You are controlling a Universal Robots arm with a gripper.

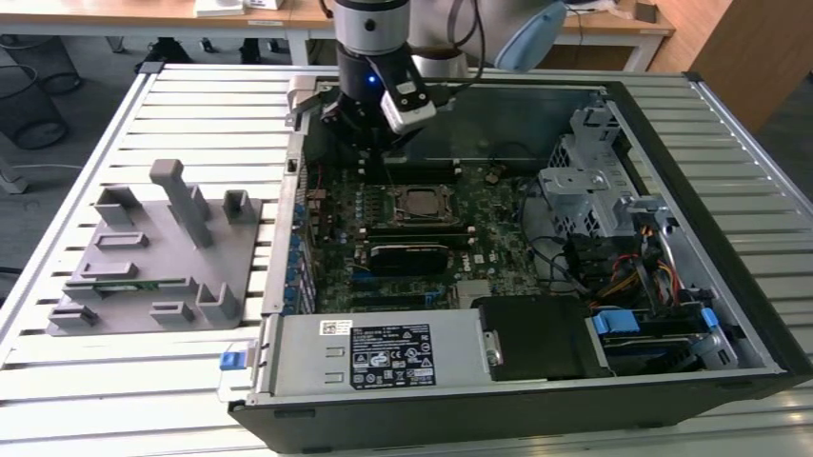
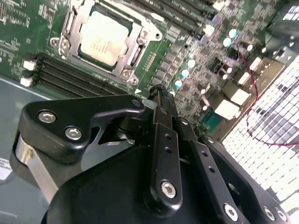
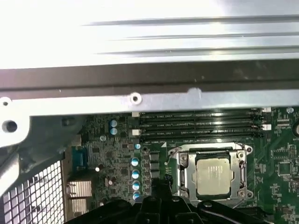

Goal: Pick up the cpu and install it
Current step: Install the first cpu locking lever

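- The cpu (image 1: 424, 203) already sits in its socket (image 2: 132, 56) on the board (image 1: 381, 238), inside the open case (image 1: 749, 314). Its pale metal top shows in both wrist views, ringed by the socket's metal frame.
- The gripper (image 2: 156, 91) hovers above the board, just beside the socket on the far side from the case's front edge in the exterior view. The fingers look closed together with nothing between them, so the chip is out of its hold.
- My guess on what could go wrong: I can't tell from here if the chip lies flat and fully seated. If a corner is riding up on the frame, any push down could bend pins.
- The fingertips hang close over the ram slots (image 3: 201, 125) and the little capacitors (image 3: 135, 173). A sloppy sideways move there could clip one.
- The grey tray (image 1: 152, 257) with the green stick sits well apart, outside the case, so no risk there.
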